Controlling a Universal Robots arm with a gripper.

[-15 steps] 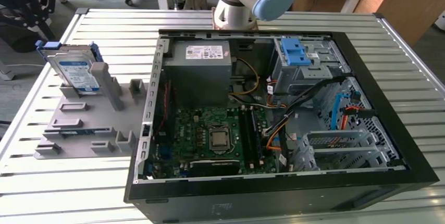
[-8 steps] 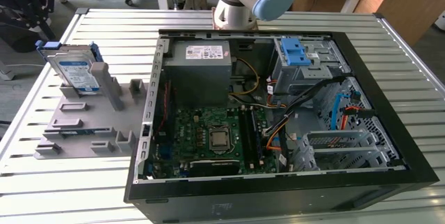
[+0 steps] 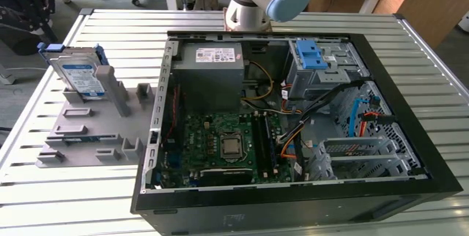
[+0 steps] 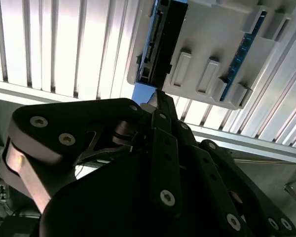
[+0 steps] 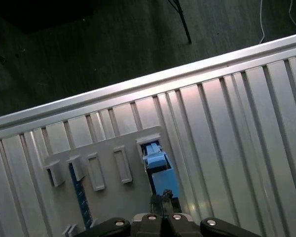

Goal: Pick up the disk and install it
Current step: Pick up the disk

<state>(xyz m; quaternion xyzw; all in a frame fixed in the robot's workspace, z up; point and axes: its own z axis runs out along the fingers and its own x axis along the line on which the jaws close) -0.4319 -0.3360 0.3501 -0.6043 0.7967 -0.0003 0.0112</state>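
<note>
Disk stands upright in the holder at the exterior view's left of the table, beside the case — the gripper above it, jaws apparently clenched empty, needs them parted and squared to the blue frame — its lower edge hidden in the slot.

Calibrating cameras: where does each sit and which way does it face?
Exterior view: set high, looking down on the computer case and the disk in its grey holder; the arm rises behind.
First wrist view: on the wrist, looking down past the gripper onto the disk.
Second wrist view: on the wrist, looking past the gripper's linkage at the holder.
All share disk and holder.
</note>
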